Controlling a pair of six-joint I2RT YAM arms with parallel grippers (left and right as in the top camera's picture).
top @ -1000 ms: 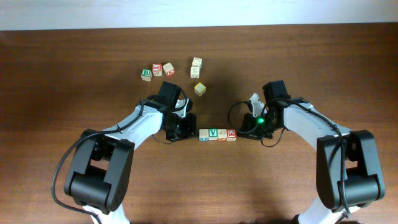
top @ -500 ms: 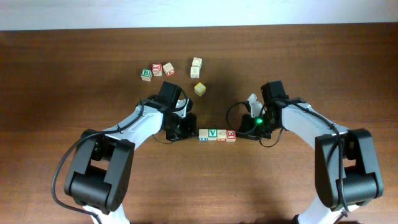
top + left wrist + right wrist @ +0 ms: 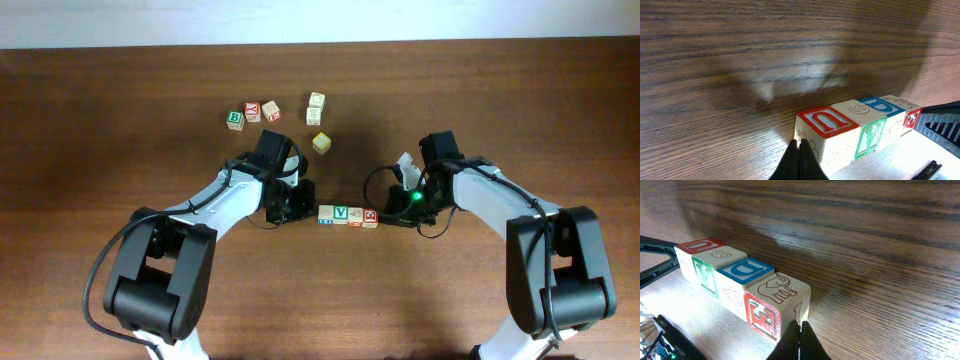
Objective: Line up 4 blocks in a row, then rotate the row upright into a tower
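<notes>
Dark wooden counter [image 3: 480, 100] is carrying the four blocks [image 3: 349, 215] in a tight row directly between the left claw [image 3: 800, 152] and right claw [image 3: 800, 330], both closed on nothing and pressing against its ends, so the rotating is seemingly underway, not finished.

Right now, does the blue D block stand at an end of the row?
No, the blue D block stands between the green V block and the elephant block.

Dark wood-grain surface [image 3: 100, 120] is carrying spare cubes at the far side: green "B" cube [image 3: 235, 119] sitting just beside two red-lettered cubes [image 3: 253, 111], two pale cubes [image 3: 316, 100] adjoining, yellow-faced cube [image 3: 321, 143] lying near them.
</notes>
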